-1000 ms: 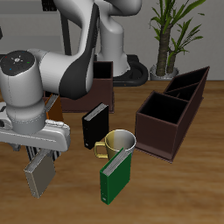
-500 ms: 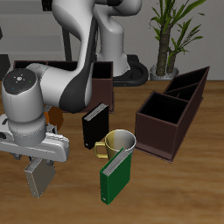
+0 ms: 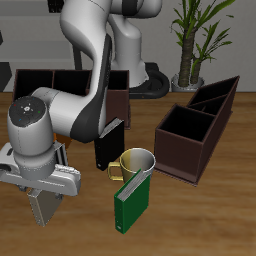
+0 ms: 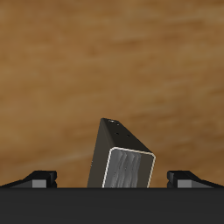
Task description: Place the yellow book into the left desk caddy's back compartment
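The yellow book (image 3: 43, 209), grey-tan with pale page edges, stands upright near the table's front edge. My gripper (image 3: 42, 190) is right over its top, open, one finger on each side. In the wrist view the book (image 4: 122, 157) rises between the fingertips (image 4: 39, 179), which stand well apart from it. The right desk caddy (image 3: 192, 130) is a long narrow dark-brown box across the table. Its back compartment (image 3: 218, 96), the slope-walled end section, is farther back.
A dark book (image 3: 108, 143) stands upright mid-table. A yellow mug (image 3: 136, 162) and an upright green book (image 3: 130, 200) are in front of it. A wider dark-brown caddy (image 3: 40, 80) sits at the back behind my arm. A potted plant (image 3: 195, 40) stands behind the table.
My arm has come down and toward the front edge. The open gripper has dropped closer over the yellow book's top. The book has not moved.
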